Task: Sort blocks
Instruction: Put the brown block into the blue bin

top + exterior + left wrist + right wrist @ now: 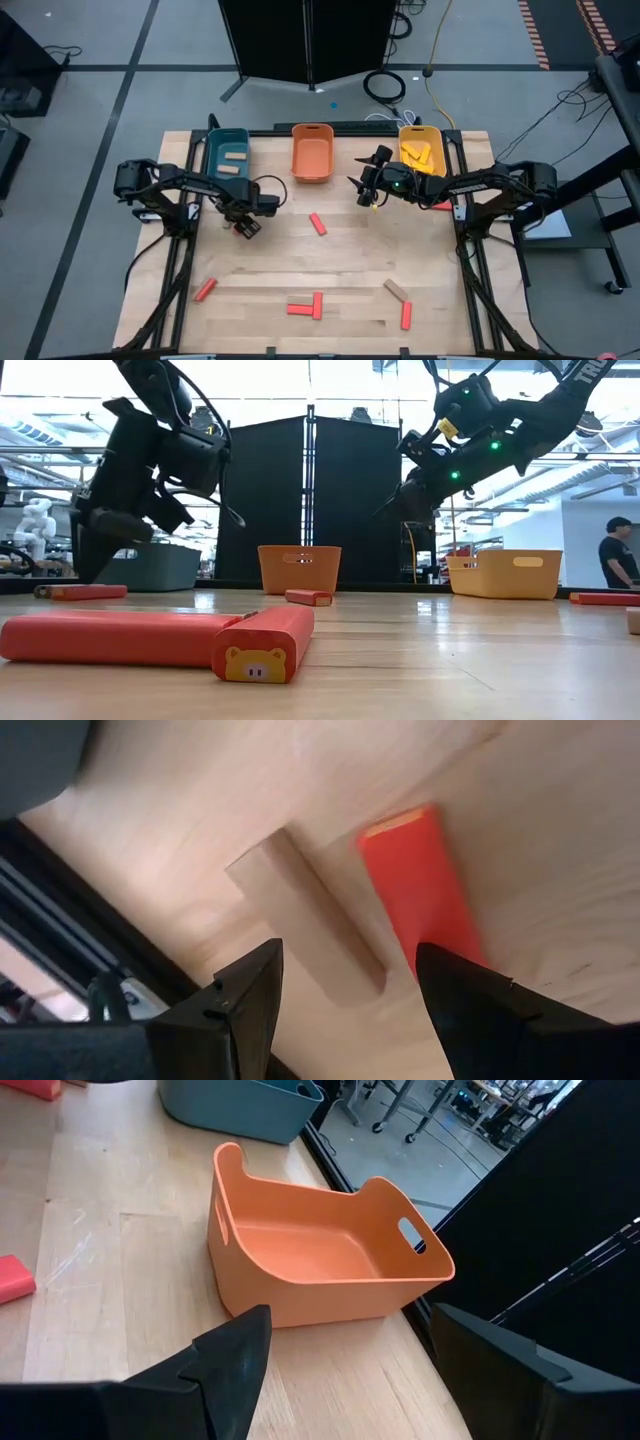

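In the left wrist view a tan block (pixel 310 910) and a red block (pixel 420 885) lie side by side, flat on the wooden table. My left gripper (pixel 350 955) points down over their near ends, open; in the high view it (pixel 247 226) is in front of the teal bin (pixel 228 152). The tan block's end lies between the fingers, apart from them. My right gripper (pixel 362 190) hangs open and empty above the table, facing the orange bin (pixel 320 1255). More red blocks (pixel 317 223) (pixel 204 290) and a tan one (pixel 397 290) lie loose.
Teal, orange (pixel 311 152) and yellow (pixel 421 152) bins stand in a row at the far edge; the teal one holds tan blocks, the yellow one yellow blocks. Red and tan blocks (pixel 303 305) lie near the front edge. A person (pixel 612 555) stands beyond the table at the right.
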